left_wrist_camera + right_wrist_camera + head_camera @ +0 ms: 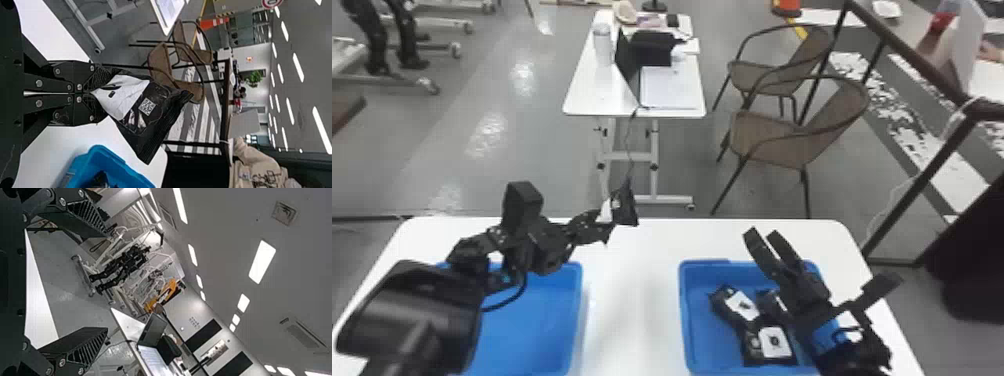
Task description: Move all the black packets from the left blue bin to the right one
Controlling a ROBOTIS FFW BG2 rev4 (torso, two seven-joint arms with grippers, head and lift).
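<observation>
Nearest, two blue bins sit apart on a white table [632,300]. The left bin [529,325] lies partly under the black left arm [412,315]. In the right bin [687,320], one black packet [739,306] with a white label lies at a slant, and a second labelled packet [774,344] lies just beside it, nearer the robot. More black packaging shows partly behind the right gripper [763,233], whose two fingers stand wide apart with nothing between them; it is raised over the right bin, fingers pointing toward the table's far edge.

Farther out, the left gripper [606,226] is closed narrow on one end of another packet, the held packet [626,206]. The held packet juts out beyond the fingertips, its white-labelled part nearest them and its dark, ridged end farthest away. From the head, it appears over the table's far edge, sideways between the two bins and nearer the left one.

Past the table, on a grey floor, stand two brown chairs [797,135] and a smaller white table [592,97] with an open laptop [669,90] on it.
</observation>
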